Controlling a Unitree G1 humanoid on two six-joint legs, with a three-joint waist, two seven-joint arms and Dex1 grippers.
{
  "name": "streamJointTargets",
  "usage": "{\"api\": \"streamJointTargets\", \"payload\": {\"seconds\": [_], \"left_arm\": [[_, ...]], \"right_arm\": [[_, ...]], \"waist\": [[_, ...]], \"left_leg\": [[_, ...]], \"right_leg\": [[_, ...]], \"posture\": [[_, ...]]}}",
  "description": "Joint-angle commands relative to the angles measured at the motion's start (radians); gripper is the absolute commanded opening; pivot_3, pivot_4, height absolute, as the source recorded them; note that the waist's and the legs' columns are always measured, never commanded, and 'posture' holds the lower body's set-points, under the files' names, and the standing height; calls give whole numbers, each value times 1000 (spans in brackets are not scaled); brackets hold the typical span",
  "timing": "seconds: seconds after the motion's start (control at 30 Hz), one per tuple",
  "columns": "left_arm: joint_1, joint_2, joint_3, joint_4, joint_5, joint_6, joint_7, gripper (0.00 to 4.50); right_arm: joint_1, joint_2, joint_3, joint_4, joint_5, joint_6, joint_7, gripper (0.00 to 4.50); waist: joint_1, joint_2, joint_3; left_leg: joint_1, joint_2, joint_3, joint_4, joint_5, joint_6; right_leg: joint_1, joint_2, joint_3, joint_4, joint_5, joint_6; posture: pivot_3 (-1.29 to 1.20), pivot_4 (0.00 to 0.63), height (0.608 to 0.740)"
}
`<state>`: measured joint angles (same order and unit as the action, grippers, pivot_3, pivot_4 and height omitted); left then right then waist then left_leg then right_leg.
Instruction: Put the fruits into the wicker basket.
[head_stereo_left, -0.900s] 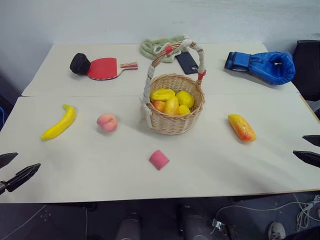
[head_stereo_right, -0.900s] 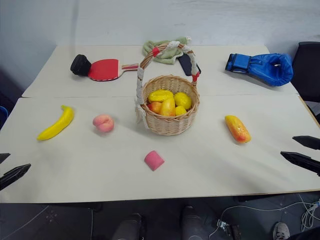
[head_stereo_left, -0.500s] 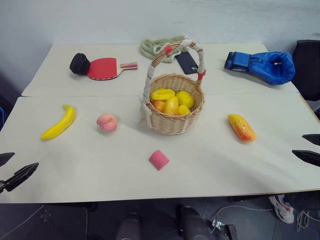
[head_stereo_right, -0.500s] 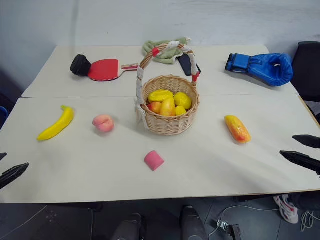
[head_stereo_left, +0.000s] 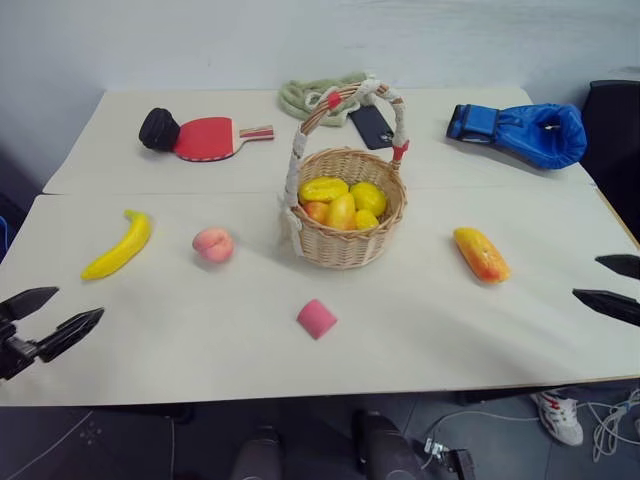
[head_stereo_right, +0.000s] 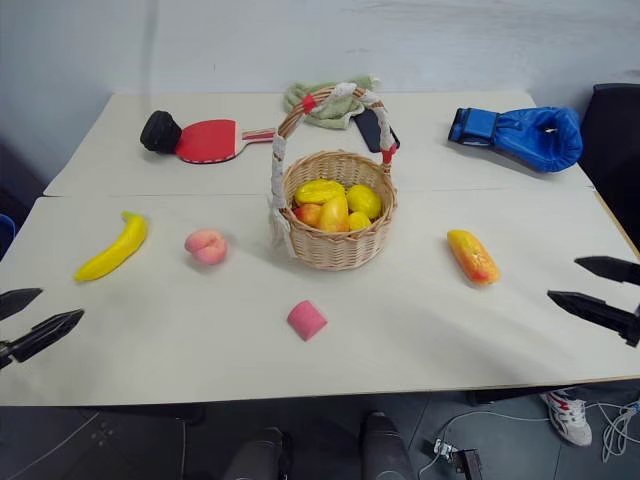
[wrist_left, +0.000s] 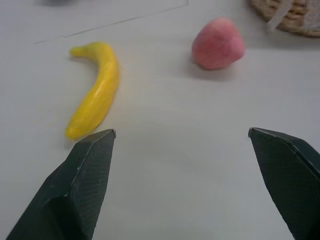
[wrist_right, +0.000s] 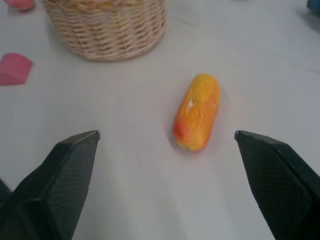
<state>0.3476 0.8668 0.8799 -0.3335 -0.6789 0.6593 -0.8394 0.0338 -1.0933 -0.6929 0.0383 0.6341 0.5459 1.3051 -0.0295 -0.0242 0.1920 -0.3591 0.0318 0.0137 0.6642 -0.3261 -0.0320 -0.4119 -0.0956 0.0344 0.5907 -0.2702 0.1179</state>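
A pale table carries everything. Taking the wicker basket as the clock's centre, the far clutter sits from ten to two: one black pouch and one red paddle at ten, one green cloth at twelve, one dark phone just past twelve behind the handle, and one blue boxing glove at two. One small pink block lies at six, near the front edge, well apart from any fruit.

Three loose fruits rest on the table: one banana and one peach at nine, the peach nearer the basket, and one mango-like fruit at three. Only the peach lies between the banana and the basket, and nothing lies between the other two and the basket. The basket already contains several yellow and orange fruits.

The left gripper hovers at eight over the table's front left edge, fingers spread wide, holding nothing. The right gripper hovers at four, equally wide apart and empty, the mango-like fruit lying ahead between its fingers.
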Motion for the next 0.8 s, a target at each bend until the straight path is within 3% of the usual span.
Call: {"api": "streamJointTargets", "payload": {"seconds": [0.03, 0.27, 0.43, 0.57, 0.8], "left_arm": [[-96, 71, -103, -101, -104, 45, -61, 4482], [-297, 242, -369, -117, -107, 22, -253, 4482], [-428, 317, -521, -108, -53, -57, -373, 4482], [-502, 327, -570, -75, -44, -61, -404, 4482], [-536, 307, -597, -89, -37, -57, -395, 4482]], "right_arm": [[-75, 2, 108, -168, 90, 61, -4, 4500], [-351, 118, 533, -347, -7, -28, -26, 4500], [-522, 293, 840, -286, -240, -195, -53, 4500], [-592, 416, 973, -190, -338, -262, -61, 4500], [-637, 557, 1093, -80, -429, -316, -61, 4500]], "waist": [[0, 0, 0], [-8, 2, 1], [-4, 2, 1], [1, 2, 1], [0, 2, 2]], "left_leg": [[2, 0, 0, 0, 0, 0], [3, 0, 0, -3, 0, -1], [-1, 0, 0, -3, -1, -2], [-14, 0, 0, 0, 0, -2], [-14, 0, 1, 1, -1, -1]], "right_leg": [[1, 0, 0, 0, 0, 0], [-1, 2, 2, 2, 0, 0], [-6, 3, 2, 5, 4, 10], [-18, 3, 1, 14, 4, 11], [-19, 3, -1, 16, 4, 10]], "posture": [[0, 150, 740], [0, 150, 740], [0, 150, 740], [0, 150, 740], [0, 150, 740]]}}
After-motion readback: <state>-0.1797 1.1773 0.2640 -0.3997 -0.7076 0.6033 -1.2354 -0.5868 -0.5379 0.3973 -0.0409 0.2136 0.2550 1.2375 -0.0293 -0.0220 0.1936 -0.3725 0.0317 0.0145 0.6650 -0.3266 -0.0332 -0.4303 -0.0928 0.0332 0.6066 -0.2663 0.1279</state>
